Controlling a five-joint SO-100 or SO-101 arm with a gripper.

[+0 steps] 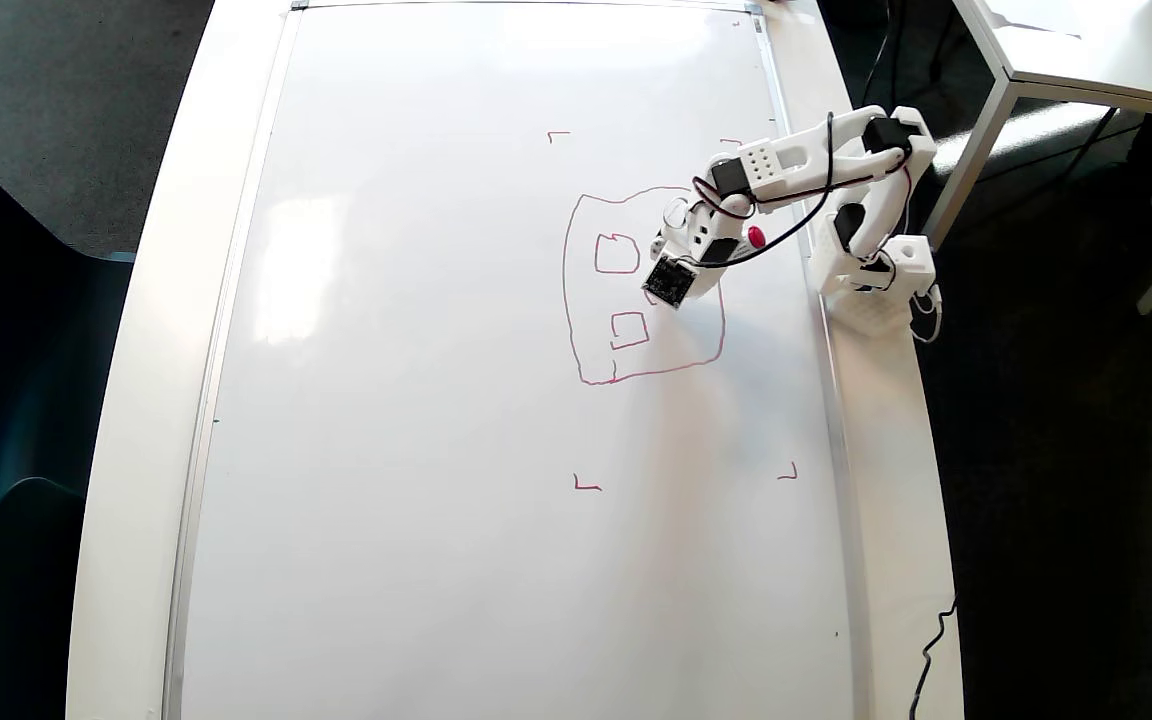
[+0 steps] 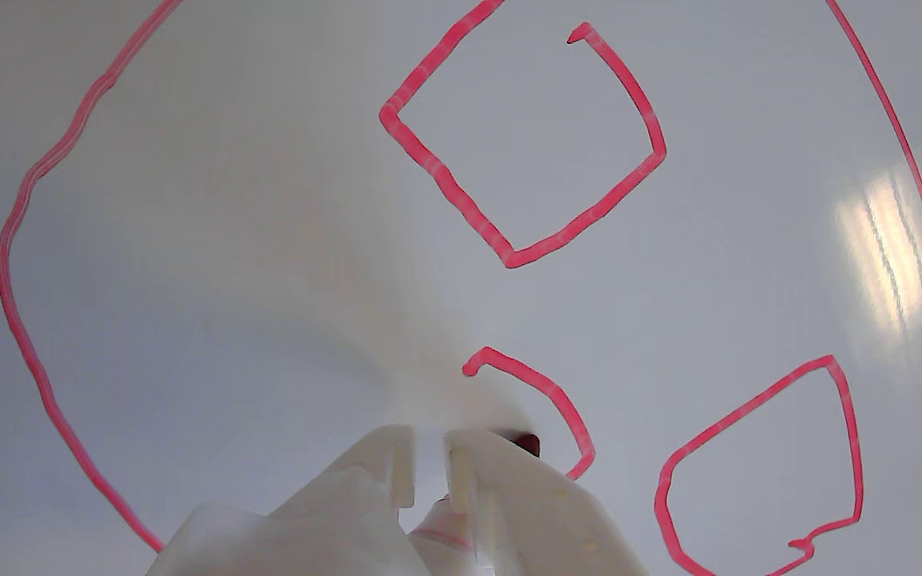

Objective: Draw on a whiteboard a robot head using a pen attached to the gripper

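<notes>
The whiteboard (image 1: 456, 420) covers most of the table. The robot head (image 1: 576, 300) is a thin red rounded outline with two small squares (image 1: 617, 253) inside. My white gripper (image 1: 678, 235) hangs over the outline's right part, and the pen's red cap end (image 1: 756, 237) shows behind it. In the wrist view the gripper (image 2: 429, 460) comes in from the bottom, jaws nearly together on the pen. Its dark red tip (image 2: 527, 442) rests on the whiteboard (image 2: 229, 240) at the end of a short curl (image 2: 545, 390), between two squares (image 2: 525, 144).
Four red corner ticks (image 1: 586, 485) frame the drawing area. The arm's base (image 1: 871, 270) is on the table's right strip beside the board's silver frame (image 1: 831, 400). A white-legged desk (image 1: 1056, 60) is at the upper right, a dark chair (image 1: 6, 400) at the left.
</notes>
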